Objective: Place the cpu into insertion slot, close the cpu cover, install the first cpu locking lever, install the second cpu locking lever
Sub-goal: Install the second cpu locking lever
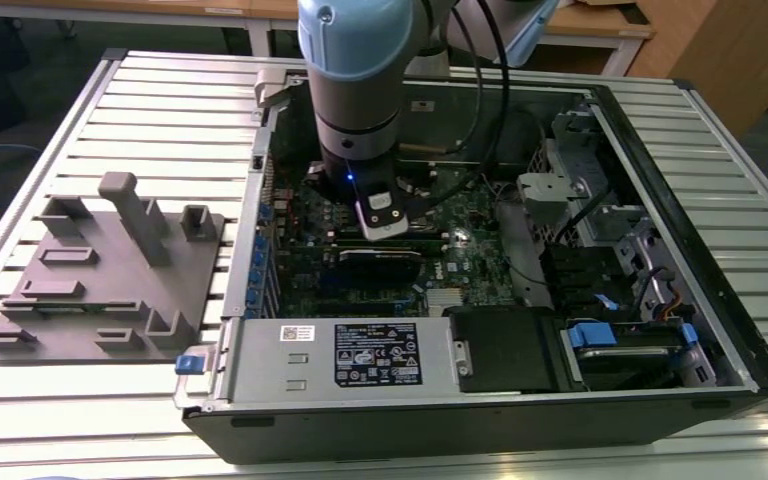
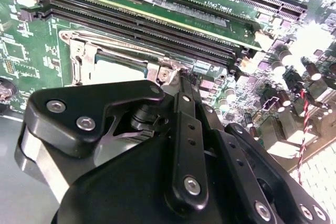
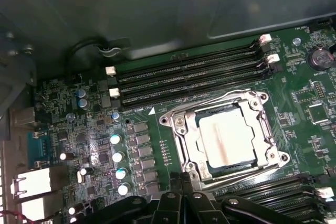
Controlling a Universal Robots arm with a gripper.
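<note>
In the first wrist view the cpu [image 3: 223,137], a pale silver square, lies in the insertion slot [image 3: 220,112]. The cpu cover [image 3: 184,140], a metal frame with a square window, lies flat over the chip's edges. A thin wire lever [image 3: 247,174] runs along the socket edge nearest my gripper [image 3: 184,178]. The fingers are shut together and their tips sit at the socket's corner. In the second wrist view the gripper [image 2: 181,77] points at the cover's [image 2: 84,56] edge, with the cpu [image 2: 118,69] just beyond. In the exterior view the gripper [image 1: 384,215] hangs inside the computer case.
Long black memory slots [image 3: 189,74] flank the socket on both sides. Capacitors [image 3: 118,156] and small parts stand beside it. The open case's [image 1: 651,160] walls, cables and a power supply [image 1: 357,352] surround the board. A grey fixture plate [image 1: 104,270] lies at the exterior view's left.
</note>
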